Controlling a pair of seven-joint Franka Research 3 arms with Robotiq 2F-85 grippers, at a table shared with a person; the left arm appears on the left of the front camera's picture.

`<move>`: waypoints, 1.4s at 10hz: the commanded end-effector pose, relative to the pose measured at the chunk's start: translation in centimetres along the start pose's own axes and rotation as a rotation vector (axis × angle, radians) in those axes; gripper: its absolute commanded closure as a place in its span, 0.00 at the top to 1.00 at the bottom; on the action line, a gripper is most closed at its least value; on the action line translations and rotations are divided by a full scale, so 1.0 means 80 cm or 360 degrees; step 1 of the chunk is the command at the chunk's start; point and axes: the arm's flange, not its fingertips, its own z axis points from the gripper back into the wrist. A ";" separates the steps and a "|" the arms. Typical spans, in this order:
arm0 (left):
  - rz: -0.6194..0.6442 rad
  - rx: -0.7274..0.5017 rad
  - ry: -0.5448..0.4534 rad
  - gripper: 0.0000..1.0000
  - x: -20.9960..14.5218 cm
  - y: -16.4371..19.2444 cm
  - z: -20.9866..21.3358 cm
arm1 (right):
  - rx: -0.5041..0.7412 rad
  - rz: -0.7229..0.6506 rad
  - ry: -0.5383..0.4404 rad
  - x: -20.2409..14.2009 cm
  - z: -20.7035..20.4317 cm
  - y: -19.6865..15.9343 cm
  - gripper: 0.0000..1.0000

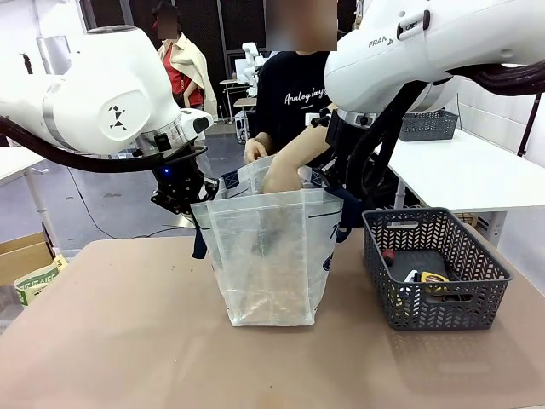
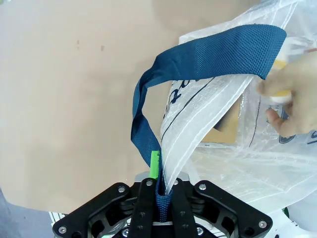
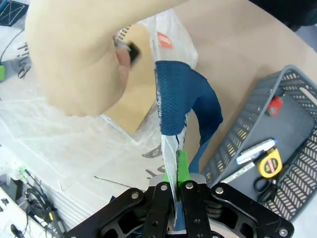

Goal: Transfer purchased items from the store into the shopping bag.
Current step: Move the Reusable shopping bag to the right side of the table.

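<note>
The shopping bag [image 1: 272, 256] stands open mid-table, translucent with navy straps. My left gripper [image 1: 194, 203] is shut on its left strap [image 2: 148, 124] and rim; the pinch is close up in the left wrist view, at the gripper [image 2: 161, 173]. My right gripper [image 1: 343, 204] is shut on the right rim and strap [image 3: 183, 99], its green pads [image 3: 183, 166] pressed together. The person's hand [image 1: 281, 175] reaches down into the bag holding a small item [image 3: 131, 49]. A tan pack [image 2: 228, 121] lies inside. The store, a dark grey basket [image 1: 443, 307], sits right of the bag with a yellow item [image 3: 270, 166], a red item [image 3: 275, 105] and a marker [image 3: 255, 151].
The brown table [image 1: 128, 341] has free room in front and to the left of the bag. A cardboard box [image 1: 25, 256] sits off the table's left edge. Another grey basket [image 1: 430, 125] rests on a white table at back right.
</note>
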 end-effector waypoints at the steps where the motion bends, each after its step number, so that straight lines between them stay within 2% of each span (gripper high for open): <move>1: 0.0030 0.0004 -0.0001 0.00 -0.001 0.004 0.000 | -0.0002 -0.0016 0.0001 -0.001 0.000 -0.002 0.00; 14: 0.0030 0.0004 -0.0001 0.00 -0.001 0.004 0.000 | -0.0002 -0.0016 0.0001 -0.001 0.000 -0.002 0.00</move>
